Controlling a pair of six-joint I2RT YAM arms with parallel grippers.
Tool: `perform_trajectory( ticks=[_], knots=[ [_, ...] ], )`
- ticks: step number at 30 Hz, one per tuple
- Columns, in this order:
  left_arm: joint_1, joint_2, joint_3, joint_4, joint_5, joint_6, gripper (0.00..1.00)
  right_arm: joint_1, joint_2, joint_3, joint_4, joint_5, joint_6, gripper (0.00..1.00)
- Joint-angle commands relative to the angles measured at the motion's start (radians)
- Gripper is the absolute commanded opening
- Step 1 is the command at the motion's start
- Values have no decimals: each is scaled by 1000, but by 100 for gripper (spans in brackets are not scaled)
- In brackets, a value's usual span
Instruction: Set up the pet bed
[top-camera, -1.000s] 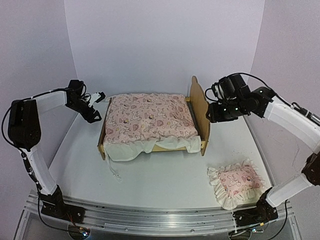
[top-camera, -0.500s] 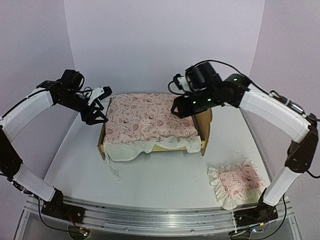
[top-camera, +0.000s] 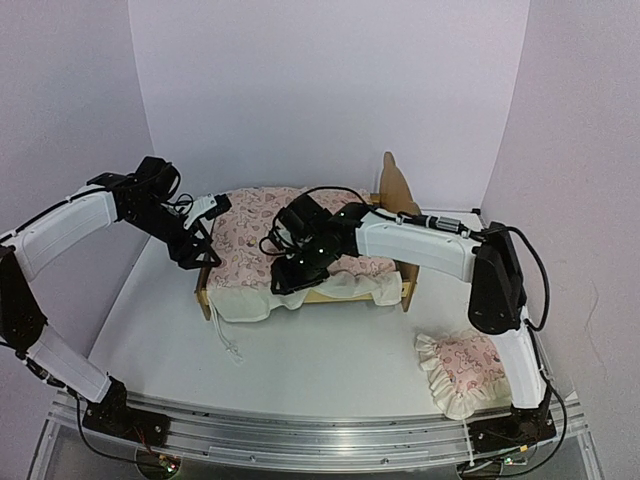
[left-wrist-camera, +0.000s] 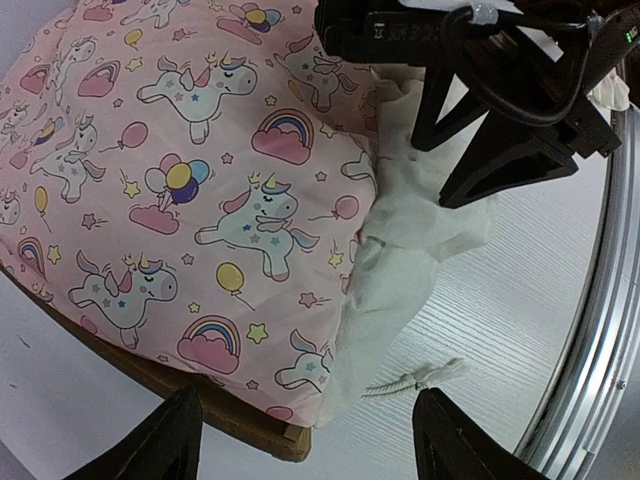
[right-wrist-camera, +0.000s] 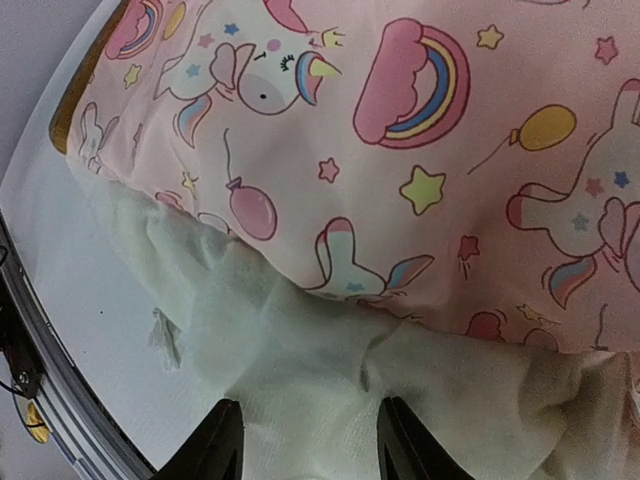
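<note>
I am looking at the white table (top-camera: 330, 370) first; the pet bed (top-camera: 398, 195) is sitting at its middle towards the back, its bear-ear headboard standing up at the right end. The pink unicorn-print mattress cushion (top-camera: 255, 215) is lying on top and hiding the slats; its cream ruffle (top-camera: 250, 300) is spilling over the near rail onto the table. The small pillow (top-camera: 465, 370) is lying well apart, at the near right.

The left gripper (left-wrist-camera: 310, 450) is hovering over the bed's near left corner, jaws standing wide apart and holding nothing; a corner of the plywood frame (left-wrist-camera: 250, 425) is showing just under it. The right gripper (right-wrist-camera: 305, 440) is hanging over the near edge, parted and empty above the ruffle (right-wrist-camera: 330, 400) (whether the tips are brushing the cloth I cannot tell). A drawstring cord (left-wrist-camera: 415, 380) is trailing from the cushion's corner.

I am judging the frame to be light and stiff, so it will probably skate on this smooth top if pushed sideways; the headboard's edge or a side rail looks the firmest place to pinch. The cushion is looking soft and limp; I am expecting it to slump, so bunching the ruffle at the edge and tucking it inward seems safer than lifting the middle.
</note>
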Motion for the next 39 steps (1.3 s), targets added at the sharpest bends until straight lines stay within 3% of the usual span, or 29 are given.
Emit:
perform_trajectory(
  ticks=[1,5,8,11,22,30,36,39],
  knots=[
    [0,19,-14,64,-35,-64,74,8,29,39,88,-54,62,47],
    [0,55,2,79,-66,-96,74,9,48,0,108,-63,91,39],
    [0,64,-5,79,-77,-114,73,9,41,-16,141,-47,83,15],
    [0,52,-26,75,-73,-113,73,10,36,-8,171,-45,55,0],
    [-11,-16,17,-25,-188,17,69,-28,-33,69,284,23,14,0],
    [-10,-71,-62,-102,-103,206,65,-86,-33,33,336,90,13,0],
    [-24,-65,-180,-26,-52,121,53,-101,-20,12,378,133,22,0],
    [-68,-78,-292,78,-56,90,53,-103,-15,0,389,130,26,0]
  ],
)
